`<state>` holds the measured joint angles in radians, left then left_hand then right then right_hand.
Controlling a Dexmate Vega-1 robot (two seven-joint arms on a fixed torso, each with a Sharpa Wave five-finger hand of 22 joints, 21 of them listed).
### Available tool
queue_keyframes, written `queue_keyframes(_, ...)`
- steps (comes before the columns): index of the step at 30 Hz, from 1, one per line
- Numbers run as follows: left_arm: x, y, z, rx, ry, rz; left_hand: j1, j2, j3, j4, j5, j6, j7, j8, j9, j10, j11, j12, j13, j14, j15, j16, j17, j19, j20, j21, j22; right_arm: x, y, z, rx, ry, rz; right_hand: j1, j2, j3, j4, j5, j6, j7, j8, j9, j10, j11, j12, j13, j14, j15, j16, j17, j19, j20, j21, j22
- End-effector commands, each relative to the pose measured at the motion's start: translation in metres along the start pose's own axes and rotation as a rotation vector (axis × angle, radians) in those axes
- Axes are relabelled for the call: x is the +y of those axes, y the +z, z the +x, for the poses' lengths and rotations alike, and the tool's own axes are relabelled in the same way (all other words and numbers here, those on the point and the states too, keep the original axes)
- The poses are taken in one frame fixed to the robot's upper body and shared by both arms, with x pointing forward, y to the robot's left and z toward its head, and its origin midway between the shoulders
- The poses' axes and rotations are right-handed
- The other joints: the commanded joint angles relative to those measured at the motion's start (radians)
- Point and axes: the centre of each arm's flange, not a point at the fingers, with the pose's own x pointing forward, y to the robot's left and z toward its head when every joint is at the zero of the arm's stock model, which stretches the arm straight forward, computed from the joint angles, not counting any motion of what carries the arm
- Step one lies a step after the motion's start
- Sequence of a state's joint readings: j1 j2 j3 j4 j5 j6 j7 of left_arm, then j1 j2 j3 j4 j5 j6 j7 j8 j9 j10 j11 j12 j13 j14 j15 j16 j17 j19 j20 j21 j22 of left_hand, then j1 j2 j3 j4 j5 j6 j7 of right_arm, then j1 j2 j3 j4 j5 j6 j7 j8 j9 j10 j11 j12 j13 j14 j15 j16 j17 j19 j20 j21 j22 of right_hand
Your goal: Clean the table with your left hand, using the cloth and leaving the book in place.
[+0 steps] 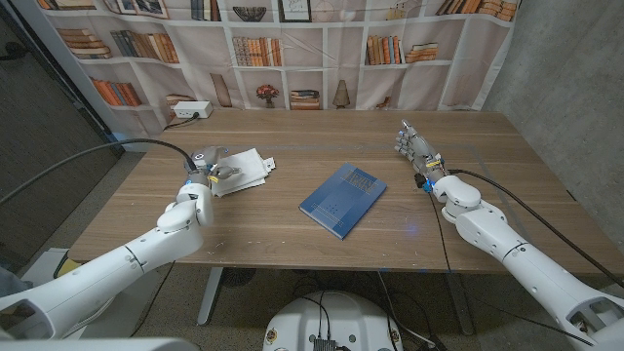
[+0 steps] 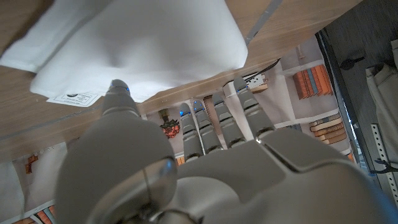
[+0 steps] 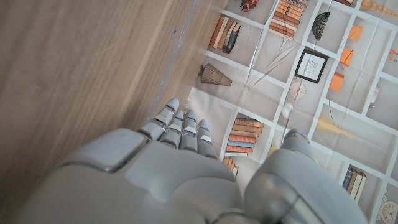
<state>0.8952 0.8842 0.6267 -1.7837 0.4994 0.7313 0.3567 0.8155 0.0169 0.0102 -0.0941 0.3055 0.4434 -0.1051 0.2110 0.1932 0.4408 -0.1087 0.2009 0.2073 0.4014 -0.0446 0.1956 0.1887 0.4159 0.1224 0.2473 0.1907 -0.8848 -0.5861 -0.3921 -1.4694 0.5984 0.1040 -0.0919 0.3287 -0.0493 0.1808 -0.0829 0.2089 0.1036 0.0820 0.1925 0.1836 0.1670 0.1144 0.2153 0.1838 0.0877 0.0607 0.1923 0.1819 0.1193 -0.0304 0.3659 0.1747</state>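
Overhead, the head view shows one white cloth [image 1: 239,170], folded and soft, on the left of the wooden worktop [image 1: 292,229], with the left hand [image 1: 208,172] resting on its near-left edge; whether the fingers grip it I cannot tell. One blue book [image 1: 342,200], flat and rectangular, lies near the middle, well apart from the cloth. The right hand [image 1: 416,148] stands at the right, fingers extended toward the far side, holding nothing.

From the left wrist view, the grey fingers [image 2: 217,121] reach along the worktop edge beside the cloth [image 2: 143,46], which bears a small printed label.

From the right wrist view, the right hand [image 3: 177,168] is released, fingers [image 3: 180,127] straight over bare wood grain.
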Motion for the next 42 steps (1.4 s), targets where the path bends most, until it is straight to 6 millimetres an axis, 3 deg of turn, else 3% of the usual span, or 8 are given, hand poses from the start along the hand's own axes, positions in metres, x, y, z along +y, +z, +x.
queue_keyframes(1,-0.018,0.003,-0.004,-0.007,0.013,-0.043,0.028,0.014,0.013,-0.007,-0.003,0.035,0.005,0.014,0.006,0.024,0.0,0.014,0.002,0.02,-0.044,0.01,0.005,0.016,-0.018,0.002,-0.001,-0.001,0.001,0.002,0.016,0.008,-0.003,0.008,-0.001,0.0,-0.006,-0.005,0.006,-0.004,0.005,0.004,0.01,0.0,0.004,0.003,0.007,-0.001,0.002,0.0,0.009,0.002,-0.004,0.002)
queue_keyframes(22,-0.045,-0.001,-0.01,0.02,-0.03,-0.091,0.085,0.033,0.036,-0.031,-0.01,0.057,0.006,0.018,0.007,0.041,-0.01,0.017,0.003,0.04,-0.058,0.012,0.003,0.05,-0.031,0.009,-0.003,0.005,0.006,0.007,0.031,0.02,-0.031,0.008,0.002,-0.002,-0.007,-0.006,0.01,-0.01,0.005,0.004,0.014,0.0,0.005,0.003,0.014,0.001,0.003,0.001,0.015,0.005,-0.011,0.002)
queue_keyframes(24,-0.046,-0.002,-0.009,0.03,-0.041,-0.092,0.108,0.036,0.044,-0.042,-0.015,0.058,0.006,0.018,0.007,0.048,-0.013,0.017,0.003,0.044,-0.057,0.012,0.002,0.077,-0.011,0.017,-0.003,0.006,0.006,0.008,0.035,0.018,-0.03,0.008,0.003,-0.002,-0.007,-0.006,0.011,-0.009,0.005,0.004,0.014,0.001,0.005,0.003,0.013,0.001,0.003,0.001,0.015,0.005,-0.012,0.002)
queue_keyframes(27,-0.047,-0.002,-0.008,0.043,-0.046,-0.086,0.147,0.04,0.057,-0.057,-0.024,0.068,0.011,0.02,0.008,0.062,-0.012,0.02,0.004,0.058,-0.059,0.014,0.002,0.116,0.0,0.027,-0.005,0.006,0.007,0.009,0.036,0.02,-0.033,0.008,0.003,-0.002,-0.007,-0.006,0.011,-0.01,0.005,0.004,0.015,0.0,0.005,0.003,0.014,0.0,0.003,0.001,0.016,0.006,-0.012,0.002)
queue_keyframes(32,-0.048,0.002,-0.005,0.046,-0.06,-0.088,0.248,0.08,0.105,-0.074,-0.056,0.075,0.039,0.018,0.012,0.087,-0.002,0.022,0.006,0.094,-0.055,0.019,0.004,0.187,0.015,0.042,-0.008,0.006,0.007,0.01,0.036,0.022,-0.037,0.008,0.004,-0.003,-0.008,-0.006,0.012,-0.011,0.005,0.004,0.015,-0.002,0.005,0.003,0.014,0.0,0.002,0.001,0.016,0.007,-0.014,0.002)
queue_keyframes(38,-0.045,0.007,0.001,0.044,-0.069,-0.1,0.353,0.108,0.157,-0.077,-0.093,0.074,0.084,0.016,0.019,0.121,0.021,0.028,0.011,0.149,-0.026,0.026,0.005,0.289,-0.012,0.06,-0.015,0.005,0.007,0.009,0.031,0.014,-0.031,0.01,0.005,-0.003,-0.009,-0.006,0.015,-0.011,0.006,0.004,0.016,0.0,0.005,0.003,0.021,0.001,0.004,0.001,0.022,0.008,-0.016,0.003)
queue_keyframes(42,-0.039,0.01,0.004,0.042,-0.052,-0.101,0.412,0.124,0.191,-0.074,-0.108,0.115,0.098,0.032,0.024,0.166,0.029,0.039,0.015,0.217,-0.032,0.04,0.006,0.344,-0.045,0.066,-0.016,0.004,0.006,0.007,0.03,0.011,-0.027,0.012,0.007,-0.002,-0.01,-0.006,0.016,-0.012,0.006,0.004,0.017,0.0,0.005,0.003,0.023,0.001,0.004,0.001,0.024,0.008,-0.017,0.003)
